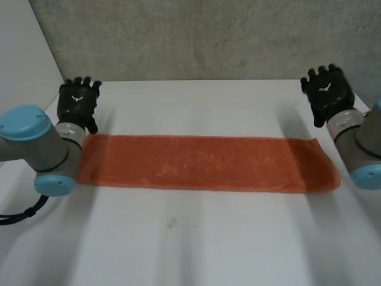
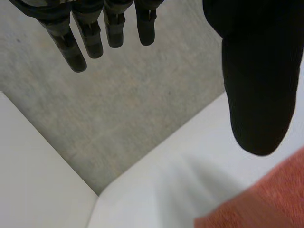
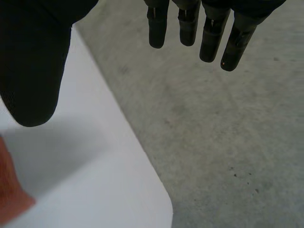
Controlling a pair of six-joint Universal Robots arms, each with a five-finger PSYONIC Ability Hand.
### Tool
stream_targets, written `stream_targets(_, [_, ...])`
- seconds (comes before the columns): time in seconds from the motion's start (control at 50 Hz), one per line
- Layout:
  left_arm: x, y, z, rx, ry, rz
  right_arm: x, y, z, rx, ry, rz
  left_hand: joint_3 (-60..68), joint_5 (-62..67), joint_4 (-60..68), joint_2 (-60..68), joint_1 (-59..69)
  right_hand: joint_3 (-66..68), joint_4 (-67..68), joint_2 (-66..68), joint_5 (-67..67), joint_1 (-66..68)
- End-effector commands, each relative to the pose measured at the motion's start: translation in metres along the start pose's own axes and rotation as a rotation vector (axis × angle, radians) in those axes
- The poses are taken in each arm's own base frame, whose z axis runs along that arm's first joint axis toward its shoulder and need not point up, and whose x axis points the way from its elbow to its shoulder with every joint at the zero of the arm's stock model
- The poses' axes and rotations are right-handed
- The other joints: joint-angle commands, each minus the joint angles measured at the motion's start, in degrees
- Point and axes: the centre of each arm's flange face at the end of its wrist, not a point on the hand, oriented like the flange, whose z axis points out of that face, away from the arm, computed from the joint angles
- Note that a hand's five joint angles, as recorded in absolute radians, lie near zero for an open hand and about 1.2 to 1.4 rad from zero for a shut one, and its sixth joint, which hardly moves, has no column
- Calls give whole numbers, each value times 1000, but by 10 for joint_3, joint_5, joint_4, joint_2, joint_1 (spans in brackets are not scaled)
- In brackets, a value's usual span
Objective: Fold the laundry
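- Near edge of the white table (image 1: 178, 238): bare surface in front of the cloth.
- Middle of the table: an orange towel (image 1: 205, 162) lay flat as one long, narrow strip. It ran crosswise from the table's left side almost to its right side, long edges roughly parallel to the near edge.
- Left end of the towel: the left arm (image 1: 36, 140) stood just beside it and overlapped the near left corner of the cloth as seen from the head camera.
- Right end of the towel: its corner lay close to the right arm (image 1: 363, 143).
- Just beyond the towel's far left corner: the left hand (image 1: 77, 102), palm toward the table, fingers (image 2: 71, 45) straight and spread, thumb (image 2: 256, 95) held apart. It held nothing, and the cloth corner lay near the thumb without being gripped.
- At the table's far right corner: the right hand (image 1: 326, 89), clear of the towel, fingers (image 3: 209, 33) straight and wide, thumb (image 3: 33, 80) out to the side, empty.
- Beyond the far edge: grey concrete wall (image 1: 196, 36).
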Motion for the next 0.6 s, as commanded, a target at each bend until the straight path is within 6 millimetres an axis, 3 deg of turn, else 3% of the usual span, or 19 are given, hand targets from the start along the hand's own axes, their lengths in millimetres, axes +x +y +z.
stream_targets(0.02, [-10, -33, -33, 8, 2, -31, 17, -19, -48, -95, -52, 203, 0, -18, -1, 1, -7, -23, -33, -26, -40, -19])
stream_targets(0.04, [-10, -33, -33, 8, 2, -31, 17, -19, -48, -96, -53, 204, 0, -18, -1, 1, -7, -23, -33, -26, -40, -19])
stream_targets(0.08, [-11, -43, -53, 6, 9, -76, 22, -8, -68, -212, -107, 254, 0, -18, -1, 1, -7, -23, -33, -26, -40, -19])
stream_targets(0.1, [-11, -43, -53, 6, 9, -76, 22, -8, -68, -213, -108, 254, 0, -18, -1, 1, -7, -23, -33, -26, -40, -19])
stream_targets(0.14, [-11, -44, -63, -4, 14, -105, 25, 4, -87, -334, -171, 308, 0, -18, -1, 1, -7, -23, -33, -26, -40, -19])
stream_targets(0.24, [-7, -52, -94, -22, 37, -269, 18, 24, -107, -450, -263, 377, 0, -18, -1, 1, -7, -23, -33, -26, -40, -19])
stream_targets(0.38, [-6, -53, -109, -40, 43, -397, 18, 44, -110, -444, -270, 405, 0, -18, -1, 1, -7, 22, 11, 19, 5, 25])
stream_targets(0.46, [-8, -52, -110, -43, 40, -403, 13, 63, -107, -426, -263, 413, 0, -18, -1, 1, -7, 173, 162, 170, 156, 176])
stream_targets(0.6, [-9, -50, -109, -50, 35, -402, 0, 81, -103, -410, -272, 384, 0, -18, -1, 1, -7, 220, 210, 217, 203, 224])
